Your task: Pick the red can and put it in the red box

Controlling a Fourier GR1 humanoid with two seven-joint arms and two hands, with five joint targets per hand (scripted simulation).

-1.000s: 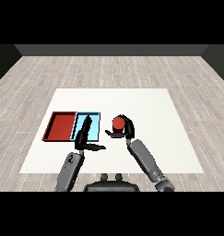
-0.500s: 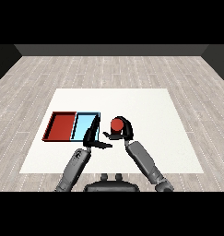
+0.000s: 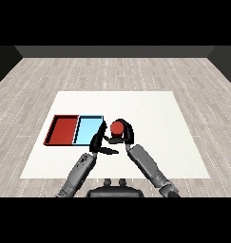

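White table [image 3: 150, 109] carrying a red tray [image 3: 63, 130] beside a light blue tray [image 3: 88, 129]. Right hand [image 3: 125, 134] curled round the upright red can [image 3: 117, 128], just right of the blue tray. Left hand [image 3: 99, 144], fingers straight, lies close alongside; the red tray lies leftward, beyond the blue.

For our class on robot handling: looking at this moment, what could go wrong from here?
The left hand sits close beside the red can that the right hand curls round, so the hands may collide. The light blue tray lies between the can and the red tray, so the can may land in the wrong one.
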